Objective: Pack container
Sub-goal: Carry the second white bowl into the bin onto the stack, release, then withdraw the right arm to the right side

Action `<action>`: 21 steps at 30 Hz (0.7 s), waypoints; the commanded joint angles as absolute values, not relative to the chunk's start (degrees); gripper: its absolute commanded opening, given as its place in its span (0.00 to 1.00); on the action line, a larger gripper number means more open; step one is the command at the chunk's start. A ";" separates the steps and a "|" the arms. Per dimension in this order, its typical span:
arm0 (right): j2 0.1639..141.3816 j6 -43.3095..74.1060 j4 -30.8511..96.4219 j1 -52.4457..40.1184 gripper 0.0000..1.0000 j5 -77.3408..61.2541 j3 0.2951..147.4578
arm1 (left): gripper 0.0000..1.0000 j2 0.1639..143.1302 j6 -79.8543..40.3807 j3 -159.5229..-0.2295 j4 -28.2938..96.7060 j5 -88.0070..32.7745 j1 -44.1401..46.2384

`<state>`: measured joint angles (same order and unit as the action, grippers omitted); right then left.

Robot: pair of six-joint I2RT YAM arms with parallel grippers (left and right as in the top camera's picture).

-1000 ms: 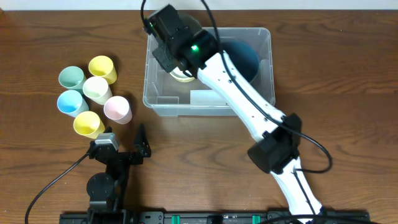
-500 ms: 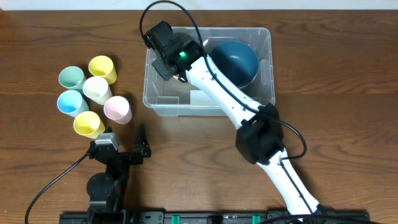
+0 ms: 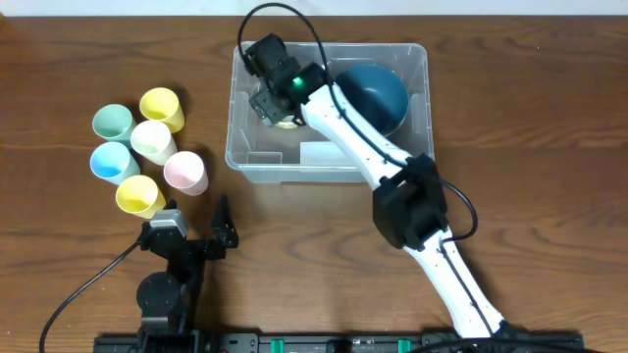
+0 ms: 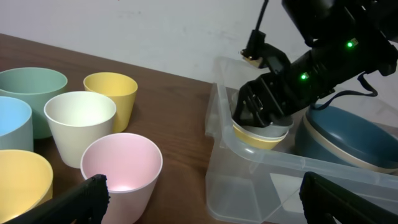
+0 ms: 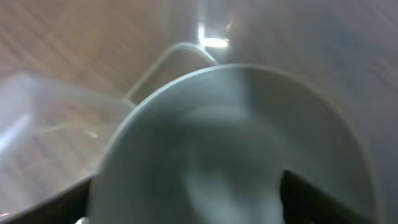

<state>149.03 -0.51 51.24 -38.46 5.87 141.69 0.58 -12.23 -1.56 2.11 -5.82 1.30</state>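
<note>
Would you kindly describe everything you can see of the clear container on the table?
The container is a large rectangular bin of clear plastic with rounded corners and a thick rim, standing upright and lidless on the wooden table. Inside, a dark blue bowl fills its right side and a stack of bowls, yellow at the bottom, sits in the left half, where the right gripper reaches in.
</note>
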 commanded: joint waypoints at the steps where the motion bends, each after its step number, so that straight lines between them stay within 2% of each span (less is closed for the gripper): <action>1: 147.94 -0.47 52.05 -38.54 0.89 5.52 144.99 | 0.98 0.25 -12.16 -0.25 3.51 -6.46 1.37; 10: 134.37 -1.06 55.13 -38.68 0.91 5.28 153.77 | 0.98 0.25 -12.16 -0.25 3.51 -6.46 1.37; 16: 131.15 -1.54 58.39 -38.15 0.86 4.58 153.73 | 0.98 0.25 -12.14 -0.25 3.51 -6.46 1.37; 19: 131.59 -0.38 62.28 -38.02 0.79 5.32 153.62 | 0.98 0.25 -12.14 -0.25 3.51 -6.46 1.37; 21: 131.55 2.90 63.68 -37.26 0.80 9.54 153.64 | 0.98 0.25 -12.16 -0.25 3.51 -6.46 1.37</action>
<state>128.46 -0.12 62.15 -38.41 5.54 154.82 0.58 -12.21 -1.56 2.11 -5.82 1.28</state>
